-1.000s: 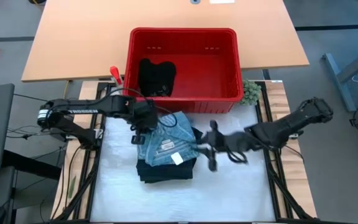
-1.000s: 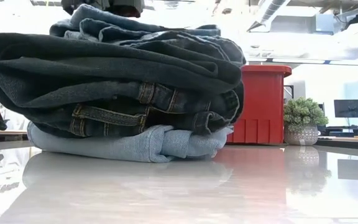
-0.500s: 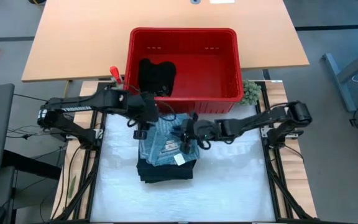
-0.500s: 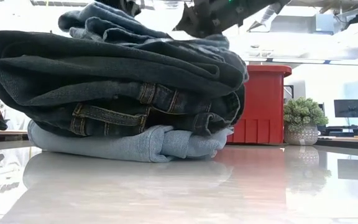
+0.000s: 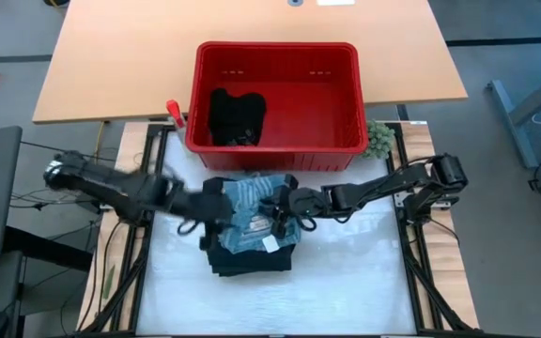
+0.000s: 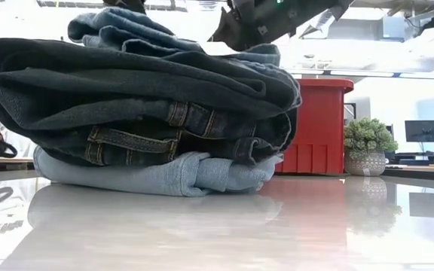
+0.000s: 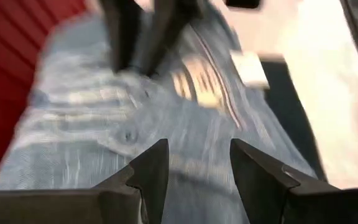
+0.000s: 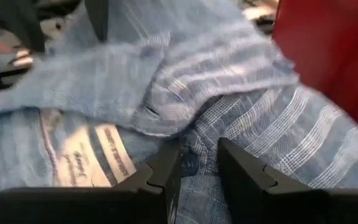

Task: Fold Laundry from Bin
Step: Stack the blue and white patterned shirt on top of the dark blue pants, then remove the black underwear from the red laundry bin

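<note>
The bin point(image 5: 346, 103) is smooth, glossy red plastic. The top garment point(image 5: 252, 211) is faded blue denim with a printed fabric label; under it lie heavy dark denim point(image 6: 126, 90) with tan stitching and a paler, softer denim point(image 6: 157, 175). The bench point(image 6: 277, 226) gleams, mirror-smooth. Behind the bin at 12 o'clock, matt wood point(image 5: 120, 66).

White-topped table point(image 5: 346, 291), folded laundry stack point(image 5: 250, 246), red bin point(image 5: 276, 145), small potted plant point(image 5: 378, 139)
</note>
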`<action>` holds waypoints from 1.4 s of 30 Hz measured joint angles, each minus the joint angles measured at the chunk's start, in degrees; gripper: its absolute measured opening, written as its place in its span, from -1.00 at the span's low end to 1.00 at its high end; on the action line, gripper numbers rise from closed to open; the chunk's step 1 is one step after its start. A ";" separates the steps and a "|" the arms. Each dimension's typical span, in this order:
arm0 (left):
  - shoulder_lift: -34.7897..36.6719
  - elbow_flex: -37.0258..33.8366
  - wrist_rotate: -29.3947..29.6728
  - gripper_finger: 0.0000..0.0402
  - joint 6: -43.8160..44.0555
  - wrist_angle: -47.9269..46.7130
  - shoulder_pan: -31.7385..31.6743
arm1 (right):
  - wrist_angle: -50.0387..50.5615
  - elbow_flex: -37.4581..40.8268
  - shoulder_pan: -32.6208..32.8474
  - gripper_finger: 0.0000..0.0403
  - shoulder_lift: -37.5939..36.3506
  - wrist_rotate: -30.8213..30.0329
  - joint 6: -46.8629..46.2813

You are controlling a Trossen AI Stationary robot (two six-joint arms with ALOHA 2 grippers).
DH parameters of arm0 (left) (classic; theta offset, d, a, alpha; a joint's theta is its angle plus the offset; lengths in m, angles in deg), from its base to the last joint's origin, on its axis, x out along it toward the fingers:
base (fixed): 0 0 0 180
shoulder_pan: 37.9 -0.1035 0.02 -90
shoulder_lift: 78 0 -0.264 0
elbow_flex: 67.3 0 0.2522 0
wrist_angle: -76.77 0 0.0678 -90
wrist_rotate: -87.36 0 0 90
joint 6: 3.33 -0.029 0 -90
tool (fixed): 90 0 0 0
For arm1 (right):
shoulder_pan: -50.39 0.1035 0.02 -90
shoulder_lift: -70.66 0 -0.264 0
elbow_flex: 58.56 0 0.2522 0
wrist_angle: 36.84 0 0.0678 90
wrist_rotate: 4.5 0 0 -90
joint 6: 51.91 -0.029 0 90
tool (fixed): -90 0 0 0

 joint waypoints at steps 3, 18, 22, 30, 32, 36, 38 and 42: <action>1.97 -7.20 12.20 -0.20 3.54 9.07 5.05 | 0.31 0.04 0.41 -0.35 -2.81 0.01 2.41; 1.92 -17.29 16.11 -0.20 15.58 13.05 6.62 | -10.98 0.09 -5.49 -0.39 5.53 -0.16 1.05; 2.24 -17.29 15.71 -0.20 15.33 13.11 6.64 | -12.59 0.00 -3.43 -0.49 8.75 -2.72 -0.94; 14.04 -15.23 15.83 -0.20 6.31 14.01 7.31 | -10.34 -0.26 -5.07 -0.62 -1.58 -2.89 1.74; 17.19 -15.20 16.64 -0.20 4.98 14.02 7.29 | -8.72 -1.12 -6.56 -0.63 -5.09 -2.85 3.21; 21.54 -15.19 21.08 -0.20 4.12 14.08 7.30 | -3.57 -4.50 -10.84 -0.64 -10.14 -2.76 5.11; 22.55 -15.20 23.53 -0.20 4.25 14.23 7.28 | 1.32 -7.24 -14.65 -0.64 -11.09 -0.42 2.60; 22.19 -15.19 30.71 -0.20 3.70 14.71 7.25 | 10.99 -13.97 -25.45 -0.64 -7.21 13.07 -1.35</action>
